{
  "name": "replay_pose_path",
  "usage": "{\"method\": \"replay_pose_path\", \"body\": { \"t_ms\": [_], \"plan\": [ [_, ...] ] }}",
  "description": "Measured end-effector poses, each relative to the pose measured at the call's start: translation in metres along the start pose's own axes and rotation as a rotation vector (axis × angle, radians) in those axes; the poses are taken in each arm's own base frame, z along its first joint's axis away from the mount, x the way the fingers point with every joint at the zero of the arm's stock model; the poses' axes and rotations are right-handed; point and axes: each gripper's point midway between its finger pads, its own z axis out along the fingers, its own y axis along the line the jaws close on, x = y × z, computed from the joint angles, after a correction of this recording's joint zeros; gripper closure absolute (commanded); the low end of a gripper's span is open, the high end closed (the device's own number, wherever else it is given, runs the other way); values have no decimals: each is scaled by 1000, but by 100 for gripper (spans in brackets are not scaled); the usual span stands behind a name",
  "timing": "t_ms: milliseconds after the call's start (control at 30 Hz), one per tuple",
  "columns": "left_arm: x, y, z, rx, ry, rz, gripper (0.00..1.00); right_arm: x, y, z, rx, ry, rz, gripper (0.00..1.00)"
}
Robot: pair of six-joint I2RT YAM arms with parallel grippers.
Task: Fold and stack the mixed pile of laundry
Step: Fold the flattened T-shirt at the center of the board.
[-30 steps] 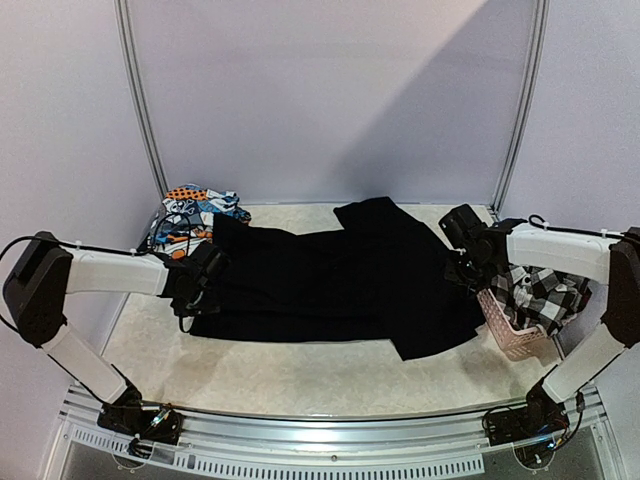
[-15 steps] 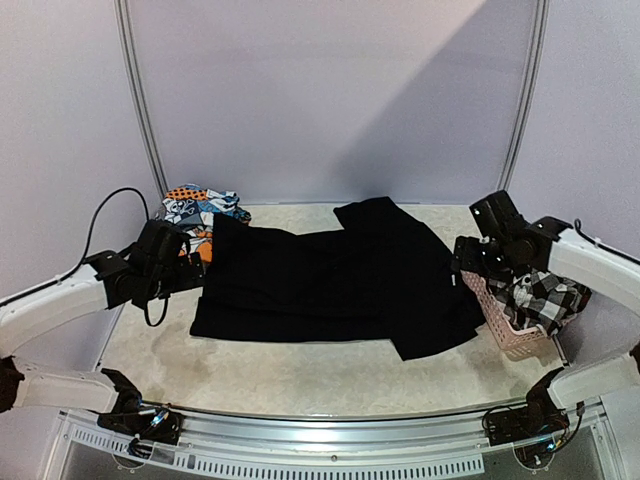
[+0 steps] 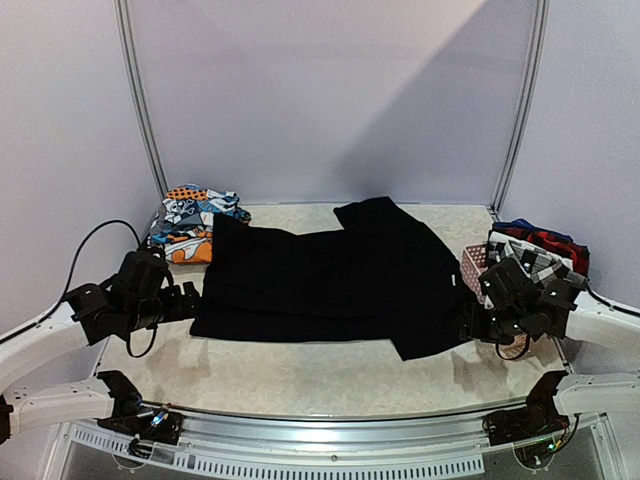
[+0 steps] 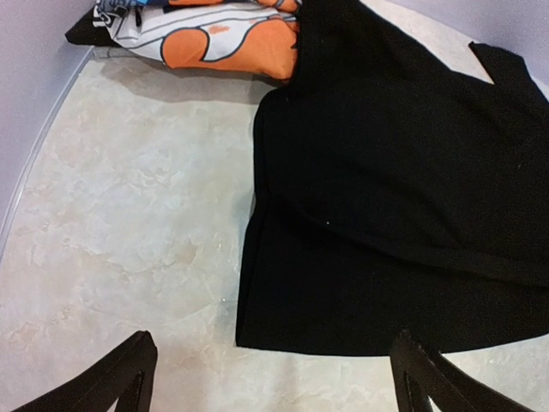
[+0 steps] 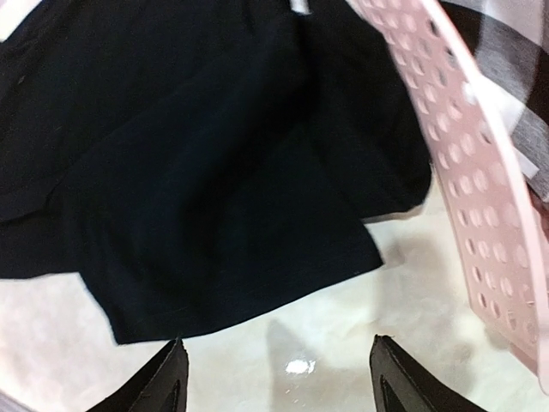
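Middle of the overhead frame: large plain black garment (image 3: pixel 330 280), the biggest piece of the mixed laundry pile. Lies spread on the pale marbled table (image 3: pixel 300 375), roughly flat, matte, with no print visible. Shows shallow folds running left to right, one flap reaching toward the upper centre, and a squared tab jutting from the lower right corner toward the near edge.

Upper left of that frame, touching the black cloth's top left corner: orange-blue-white printed pieces (image 3: pixel 190 220), bunched in a low heap.

Right edge of the frame: pink perforated basket (image 3: pixel 472 262), just beside the black cloth's right edge. Holds a black-and-white checked garment (image 3: pixel 535 262) and, behind it, what seems to be a red and navy plaid piece (image 3: pixel 545 238), mostly hidden.

Lower left of the overhead frame: left gripper (image 4: pixel 272 343). Hangs with fingers spread wide, gripping nothing, over bare table just beside the black garment's lower left corner.

Lower right: right gripper (image 5: pixel 276 342). Likewise spread apart and empty, above the table near the garment's squared tab, with the basket wall at the right of its wrist frame.
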Motion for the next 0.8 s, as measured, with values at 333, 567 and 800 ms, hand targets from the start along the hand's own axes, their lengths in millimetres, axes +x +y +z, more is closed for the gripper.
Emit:
{"method": "replay_pose_path", "body": {
  "t_ms": [333,567,800],
  "plan": [
    [21,-2,11,12,57,27,9,16,-29,36,141,43,71,40],
    [25,-5,14,22,65,31,10,9,-38,52,166,31,137,46],
    [28,-6,16,27,69,31,11,5,-30,66,143,26,157,54]
  ]
}}
